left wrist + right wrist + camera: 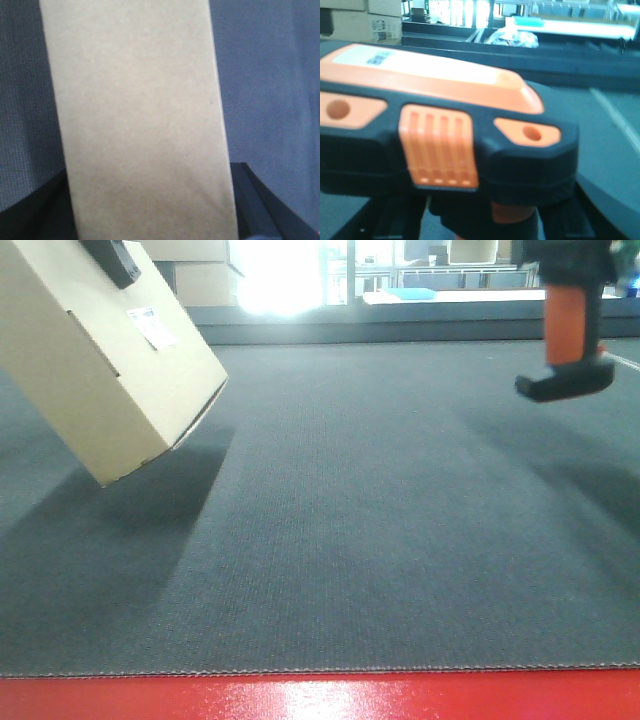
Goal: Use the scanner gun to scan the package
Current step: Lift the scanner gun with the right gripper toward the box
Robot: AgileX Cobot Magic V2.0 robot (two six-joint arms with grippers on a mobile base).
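Note:
The package (pixel 90 370), a plain tan cardboard box with a small white sticker (pixel 152 327), hangs tilted above the mat at the upper left. One black finger (pixel 112 260) of my left gripper lies across its top. In the left wrist view the package (pixel 140 110) fills the middle, and my left gripper (pixel 150 210) is shut on it, dark fingers (pixel 255 200) on both sides. The scanner gun (pixel 570 340) hangs in the air at the upper right, orange handle and black foot down. Its black and orange head (pixel 445 125) fills the right wrist view. My right gripper (pixel 480 220) is shut on the handle.
A dark grey mat (pixel 350 540) covers the table, with a red strip (pixel 320 700) along its front edge. Cardboard boxes (pixel 200 270) are stacked at the back left, also in the right wrist view (pixel 365 20). A far table (pixel 450 298) carries a blue item.

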